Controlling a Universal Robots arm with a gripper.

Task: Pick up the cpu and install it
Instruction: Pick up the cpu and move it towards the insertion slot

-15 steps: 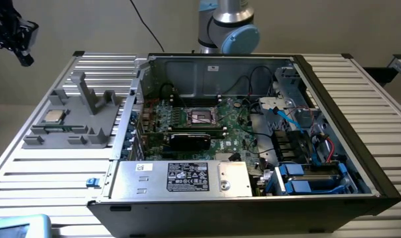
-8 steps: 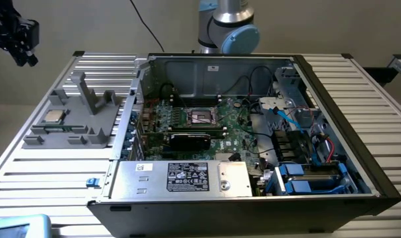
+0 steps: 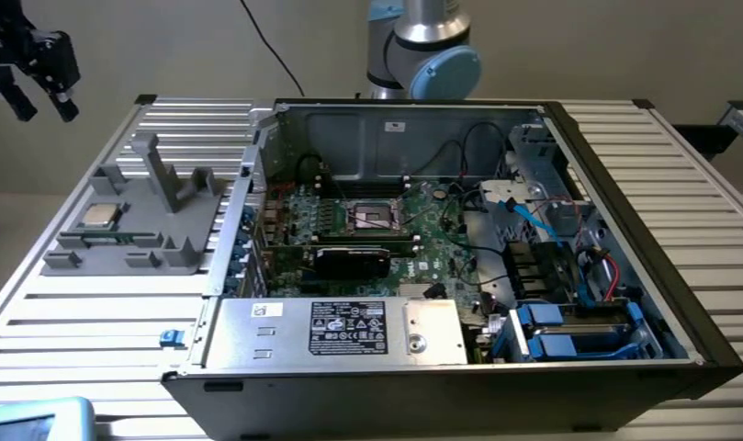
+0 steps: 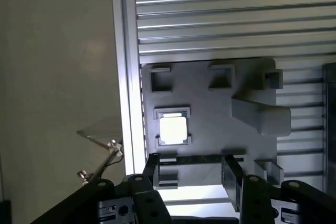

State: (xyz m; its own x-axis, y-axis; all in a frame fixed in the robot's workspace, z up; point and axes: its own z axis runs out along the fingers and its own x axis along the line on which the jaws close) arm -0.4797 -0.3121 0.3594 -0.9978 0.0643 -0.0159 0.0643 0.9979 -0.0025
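- Exterior view: the cpu [image 3: 98, 215] lies flat in a shallow seat of the grey fixture [image 3: 181, 216]. The fixture sits on the slatted table [image 3: 77, 322], beside the open computer case [image 3: 396, 138] on the exterior view's left.
- The seat's low corner walls probably hold the chip square and at a known spot, so it can be gripped by its edges.
- The gripper [image 3: 47, 110] hangs high above the grey fixture on the exterior view's left, well apart from the cpu and touching nothing.
- In the wrist view its 2 fingers [image 4: 150, 174] are spread with nothing between them. The fixture [image 4: 210, 129] shows through the gap, so the gripper is released and empty.
- The wrist camera looks down on the cpu [image 4: 172, 129], which reads as a bright square with its shiny metal top facing up.
- The chip is square, so I see no real long axis. Its edges run parallel to the fixture's edges and to the table slats. Which corner carries the marking I cannot tell.
- The motherboard socket [image 3: 374, 218] sits inside the case with its frame facing up and looks unfilled, so the install is not yet done.
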